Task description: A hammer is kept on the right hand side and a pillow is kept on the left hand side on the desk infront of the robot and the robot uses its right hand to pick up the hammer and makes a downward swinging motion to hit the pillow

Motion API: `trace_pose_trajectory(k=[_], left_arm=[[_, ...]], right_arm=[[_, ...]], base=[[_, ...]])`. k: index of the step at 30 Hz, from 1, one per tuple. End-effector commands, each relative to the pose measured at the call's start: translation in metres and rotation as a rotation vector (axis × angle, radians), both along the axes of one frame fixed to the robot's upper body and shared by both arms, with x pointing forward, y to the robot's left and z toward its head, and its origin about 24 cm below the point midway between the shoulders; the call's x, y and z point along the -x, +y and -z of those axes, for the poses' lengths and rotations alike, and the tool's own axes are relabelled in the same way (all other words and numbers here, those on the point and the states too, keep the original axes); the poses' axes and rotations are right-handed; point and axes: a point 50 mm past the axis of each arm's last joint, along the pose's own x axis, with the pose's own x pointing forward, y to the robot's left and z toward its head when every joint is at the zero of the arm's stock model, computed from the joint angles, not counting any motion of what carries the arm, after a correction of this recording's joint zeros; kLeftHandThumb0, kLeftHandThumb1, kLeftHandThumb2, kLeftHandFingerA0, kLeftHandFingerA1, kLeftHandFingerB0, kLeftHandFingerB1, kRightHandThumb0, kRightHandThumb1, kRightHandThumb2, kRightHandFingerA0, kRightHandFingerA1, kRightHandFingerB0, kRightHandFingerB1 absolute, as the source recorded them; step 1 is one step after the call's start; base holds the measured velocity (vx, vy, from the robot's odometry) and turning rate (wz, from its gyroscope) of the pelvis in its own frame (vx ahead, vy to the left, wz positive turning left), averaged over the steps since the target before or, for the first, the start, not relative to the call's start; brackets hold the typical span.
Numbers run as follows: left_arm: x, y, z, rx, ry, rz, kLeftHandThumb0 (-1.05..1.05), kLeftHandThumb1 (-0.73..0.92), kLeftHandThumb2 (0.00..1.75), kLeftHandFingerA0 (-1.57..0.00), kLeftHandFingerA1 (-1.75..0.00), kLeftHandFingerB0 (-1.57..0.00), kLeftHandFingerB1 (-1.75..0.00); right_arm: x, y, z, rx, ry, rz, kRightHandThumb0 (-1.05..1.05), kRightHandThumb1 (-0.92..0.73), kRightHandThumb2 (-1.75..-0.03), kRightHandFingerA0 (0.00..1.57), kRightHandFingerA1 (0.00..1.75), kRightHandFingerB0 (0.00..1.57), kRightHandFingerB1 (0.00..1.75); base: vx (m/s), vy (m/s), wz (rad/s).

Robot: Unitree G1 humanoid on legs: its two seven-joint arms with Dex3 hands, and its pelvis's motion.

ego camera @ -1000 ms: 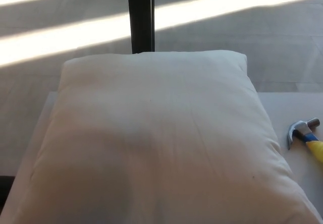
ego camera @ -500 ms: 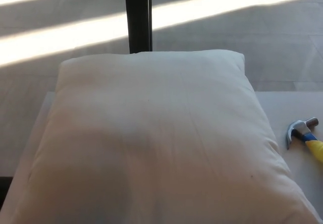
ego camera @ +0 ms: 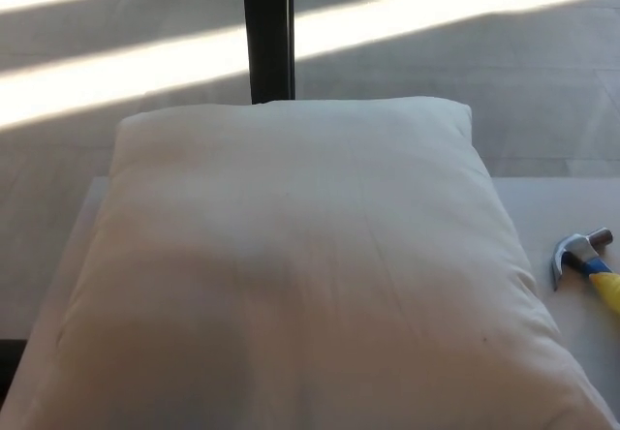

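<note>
A large cream pillow [ego camera: 300,265] fills most of the head view, lying flat on the white desk [ego camera: 552,202]. To its right, at the picture's right edge, lies a hammer [ego camera: 584,259] with a steel claw head and a blue and yellow handle that runs out of frame. The hammer rests on the desk a little apart from the pillow's right side. Neither of my hands shows in the picture.
Beyond the desk is a pale floor crossed by bright bands of sunlight. A dark upright post [ego camera: 268,31] stands behind the pillow's far edge. The desk's far edge runs just behind the pillow.
Only the camera has wobbled slightly sideways. The pillow and hammer lie where they were.
</note>
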Motion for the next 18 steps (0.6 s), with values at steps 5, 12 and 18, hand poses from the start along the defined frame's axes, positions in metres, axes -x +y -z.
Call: trace_pose_trajectory(k=[5, 12, 18], left_arm=[[-0.006, 0.009, -0.011, -0.044, -0.037, 0.05, -0.51, 0.74, 0.62, -0.74, -0.62, -0.63, -0.51], [-0.004, 0.009, -0.011, -0.033, -0.039, 0.054, -0.51, 0.74, 0.62, -0.7, -0.61, -0.6, -0.51], [-0.004, 0.008, -0.011, -0.043, -0.036, 0.077, -0.52, 0.74, 0.62, -0.69, -0.61, -0.6, -0.51]], right_arm=[[0.063, 0.004, 0.07, -0.225, 0.116, 0.072, -0.38, -0.83, -0.73, 0.8, 1.57, 0.69, 1.47], [0.042, 0.009, 0.041, -0.498, -0.055, 0.022, -0.24, -0.72, -0.74, 0.76, 1.52, 0.74, 1.04], [0.036, 0.005, 0.024, -0.596, -0.149, -0.009, -0.23, -0.54, -1.03, 0.86, 1.75, 0.76, 1.53]], base=[[0.0, 0.0, 0.0], [0.0, 0.0, 0.0], [0.0, 0.0, 0.0]])
